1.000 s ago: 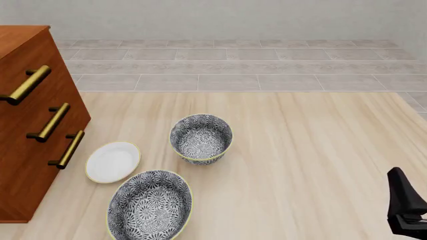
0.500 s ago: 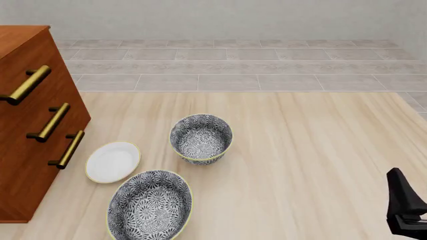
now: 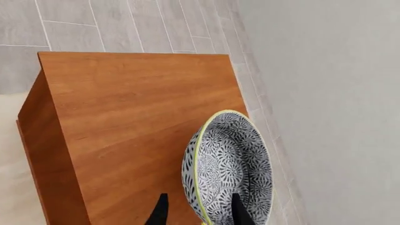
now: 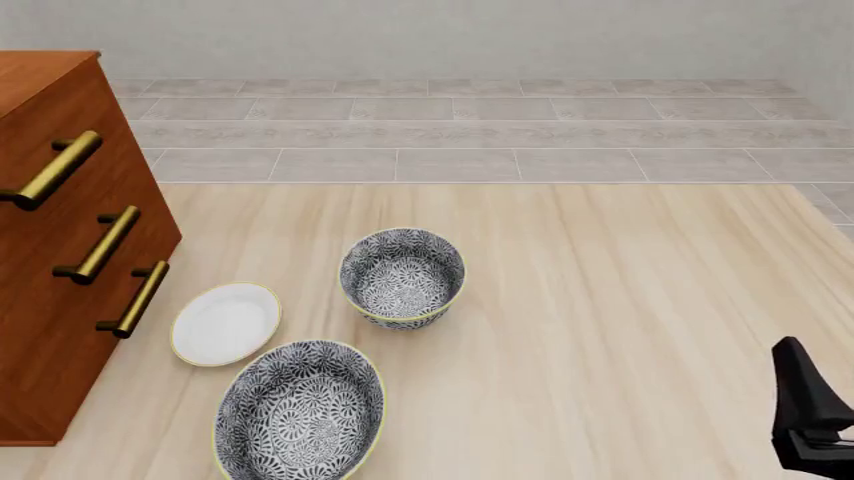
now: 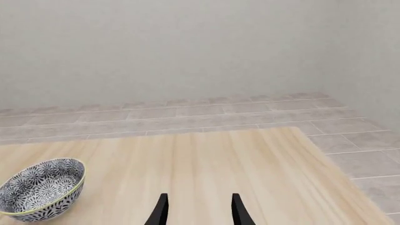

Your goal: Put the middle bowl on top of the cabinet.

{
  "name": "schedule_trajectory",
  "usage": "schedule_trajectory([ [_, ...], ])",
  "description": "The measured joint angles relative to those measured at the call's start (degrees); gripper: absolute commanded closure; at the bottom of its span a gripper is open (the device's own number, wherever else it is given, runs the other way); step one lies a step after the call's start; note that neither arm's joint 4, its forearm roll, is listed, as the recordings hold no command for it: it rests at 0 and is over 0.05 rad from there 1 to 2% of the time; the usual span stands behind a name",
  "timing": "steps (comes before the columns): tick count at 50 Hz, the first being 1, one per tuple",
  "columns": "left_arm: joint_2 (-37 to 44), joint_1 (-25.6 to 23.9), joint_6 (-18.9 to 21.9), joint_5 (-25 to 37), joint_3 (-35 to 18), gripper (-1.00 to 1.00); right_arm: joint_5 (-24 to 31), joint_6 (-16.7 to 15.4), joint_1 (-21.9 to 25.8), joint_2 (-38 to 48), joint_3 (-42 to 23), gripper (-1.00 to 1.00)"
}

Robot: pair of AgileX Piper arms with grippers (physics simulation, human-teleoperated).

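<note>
Table: pale wood-grain tabletop [image 4: 601,300] fills the lower part of the front view, its far edge running straight across.
Floor: grey rectangular tiles [image 4: 467,130] lie beyond the table's far edge.
Wall: a plain off-white wall [image 4: 441,35] closes the room at 12 o'clock.
Cabinet: the reddish-brown cabinet [image 4: 60,250] stands at 9 o'clock on the table in the front view, with three brass handles [image 4: 100,245] down its front; the left wrist view shows its flat wooden top [image 3: 137,108].
Middle bowl: the patterned bowl [image 3: 230,168] with a yellow rim shows only in the left wrist view, upright over the cabinet top near its far corner; whether it touches the wood cannot be told.
Left gripper: the left gripper [image 3: 196,213] is open at the middle bowl, one dark finger on each side of its rim.
Right gripper: the right gripper [image 5: 196,211] has its two fingers apart with nothing between them, over bare table; its dark body shows at 4 o'clock in the front view.
Far bowl: a matching bowl [image 4: 402,277] sits upright near the table's centre, also seen at the edge of the right wrist view.
Near bowl: another matching bowl [image 4: 300,410] sits at 7 o'clock, near the front edge.
Plate: a small white plate [image 4: 226,323] lies just beside the cabinet, between it and the two bowls.
</note>
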Motion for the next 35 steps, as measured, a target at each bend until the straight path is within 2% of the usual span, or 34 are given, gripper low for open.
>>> schedule_trajectory([
  [35, -11.7, -3.9, -2.7, 0.4, -0.2, -1.00, 0.2, 0.1, -0.3, 0.0, -0.5, -1.00],
])
